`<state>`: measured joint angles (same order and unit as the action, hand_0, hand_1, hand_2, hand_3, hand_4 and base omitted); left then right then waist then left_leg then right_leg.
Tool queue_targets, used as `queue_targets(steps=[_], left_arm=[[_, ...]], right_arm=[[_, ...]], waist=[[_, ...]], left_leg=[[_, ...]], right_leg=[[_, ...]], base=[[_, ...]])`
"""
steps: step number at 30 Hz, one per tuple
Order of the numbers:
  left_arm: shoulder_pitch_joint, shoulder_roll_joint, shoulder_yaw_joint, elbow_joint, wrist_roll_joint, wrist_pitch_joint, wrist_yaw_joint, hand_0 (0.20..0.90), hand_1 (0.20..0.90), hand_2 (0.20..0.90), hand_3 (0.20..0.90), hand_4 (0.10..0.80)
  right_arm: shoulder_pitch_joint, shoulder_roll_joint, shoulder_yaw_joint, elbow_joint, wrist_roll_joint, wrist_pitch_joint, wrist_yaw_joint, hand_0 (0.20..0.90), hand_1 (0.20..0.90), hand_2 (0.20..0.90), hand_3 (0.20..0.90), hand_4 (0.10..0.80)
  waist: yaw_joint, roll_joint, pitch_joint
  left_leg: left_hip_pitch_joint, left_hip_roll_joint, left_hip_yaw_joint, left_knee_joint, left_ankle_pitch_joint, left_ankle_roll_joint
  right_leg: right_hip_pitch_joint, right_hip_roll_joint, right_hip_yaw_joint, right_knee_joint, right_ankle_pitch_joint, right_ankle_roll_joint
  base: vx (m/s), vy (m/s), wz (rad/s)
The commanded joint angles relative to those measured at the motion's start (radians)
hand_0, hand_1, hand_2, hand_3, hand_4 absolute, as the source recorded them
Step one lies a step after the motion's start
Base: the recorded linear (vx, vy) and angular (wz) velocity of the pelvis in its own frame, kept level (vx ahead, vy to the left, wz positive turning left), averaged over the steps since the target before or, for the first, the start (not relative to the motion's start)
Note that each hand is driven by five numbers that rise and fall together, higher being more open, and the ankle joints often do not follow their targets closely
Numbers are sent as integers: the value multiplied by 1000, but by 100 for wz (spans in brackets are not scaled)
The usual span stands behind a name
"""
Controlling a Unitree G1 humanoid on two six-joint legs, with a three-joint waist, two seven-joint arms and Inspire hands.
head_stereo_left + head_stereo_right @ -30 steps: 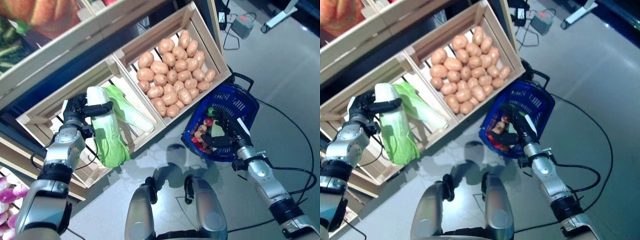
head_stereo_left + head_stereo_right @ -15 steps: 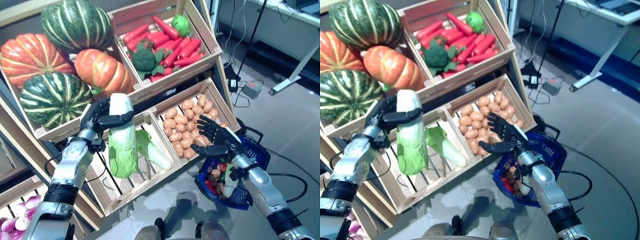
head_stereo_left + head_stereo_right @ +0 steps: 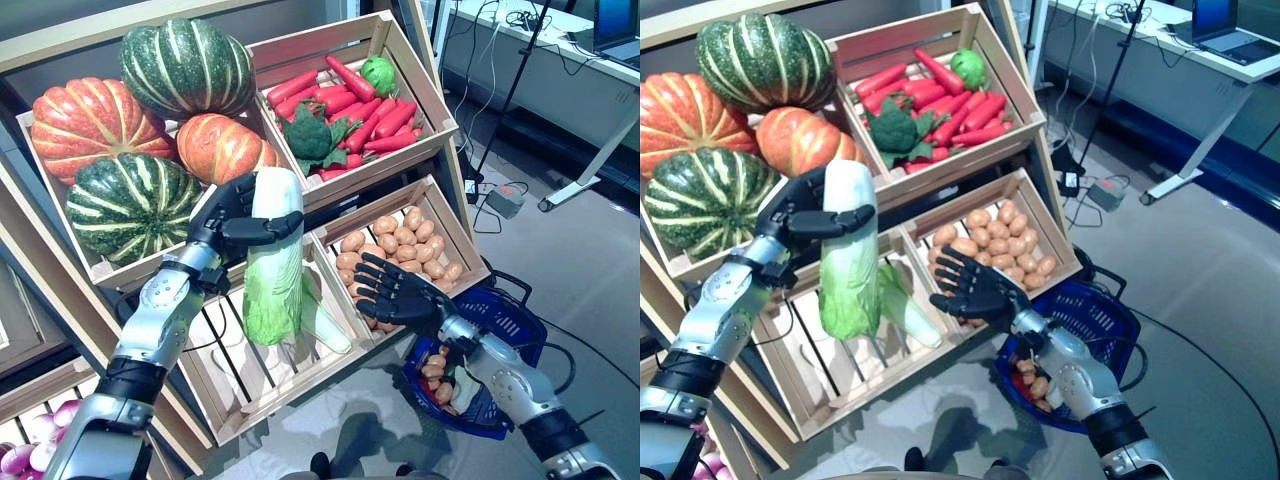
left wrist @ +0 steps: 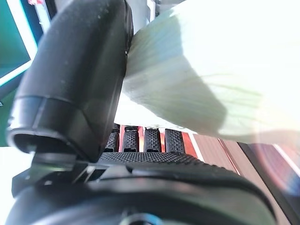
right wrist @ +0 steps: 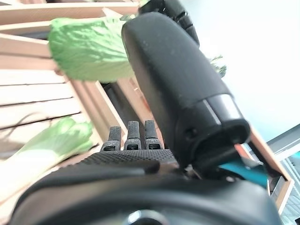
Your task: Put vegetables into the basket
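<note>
My left hand (image 3: pixel 228 215) is shut on a long napa cabbage (image 3: pixel 273 262), white at the stem and green at the leaves, and holds it upright in the air in front of the wooden stand. The left wrist view shows the pale stem (image 4: pixel 206 79) against the thumb (image 4: pixel 75 84). My right hand (image 3: pixel 395 298) is open with fingers spread, just right of the cabbage's leafy end and above the potato crate. The blue basket (image 3: pixel 508 325) stands on the floor at the lower right, with several small vegetables (image 3: pixel 437 368) in it.
The wooden stand (image 3: pixel 330 190) with its crates rises on the left and centre. A second napa cabbage (image 3: pixel 325 322) lies in the lower crate under the held one. Grey floor (image 3: pixel 580 250) spreads to the right, with a desk leg and cables at the back.
The camera has tilted up. My left hand has carried the cabbage upward. My right hand has moved left and higher, toward the cabbage.
</note>
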<state>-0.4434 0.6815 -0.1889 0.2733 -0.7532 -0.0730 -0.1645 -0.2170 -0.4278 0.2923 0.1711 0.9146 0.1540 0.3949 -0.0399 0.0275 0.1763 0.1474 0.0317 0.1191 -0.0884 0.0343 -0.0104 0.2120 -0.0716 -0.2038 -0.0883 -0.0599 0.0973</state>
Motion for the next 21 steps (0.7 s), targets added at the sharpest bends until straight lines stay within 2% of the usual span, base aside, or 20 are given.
queue_targets(steps=[1, 10, 21], left_arm=[[-222, 2, 25, -14, -58, -175, 18, 300, 300, 300, 300, 400], [-240, -74, -17, -57, -84, -160, -14, 300, 300, 300, 300, 400], [-252, -144, -57, -121, -108, -147, -56, 300, 300, 300, 300, 400]], right_arm=[[-91, 24, -7, -98, 70, -71, 8, 900, 900, 900, 900, 800], [-139, 68, 41, -136, 26, -82, -45, 900, 900, 900, 900, 800], [-163, 92, 98, -132, 3, -23, -49, 900, 900, 900, 900, 800]], waist=[[-24, 0, -109], [-27, -7, -113], [-24, -25, -118]], left_leg=[[37, -34, 31, 1, -109, -3], [55, -30, 33, 1, -121, 3], [65, -26, 29, 1, -127, 2]], right_leg=[[-33, 26, 0, 41, -35, -65], [-9, 34, 18, 17, -30, -66], [7, 36, 18, 9, -29, -66]], base=[[-9, -25, -5], [-7, -10, -7], [-1, 0, -1]])
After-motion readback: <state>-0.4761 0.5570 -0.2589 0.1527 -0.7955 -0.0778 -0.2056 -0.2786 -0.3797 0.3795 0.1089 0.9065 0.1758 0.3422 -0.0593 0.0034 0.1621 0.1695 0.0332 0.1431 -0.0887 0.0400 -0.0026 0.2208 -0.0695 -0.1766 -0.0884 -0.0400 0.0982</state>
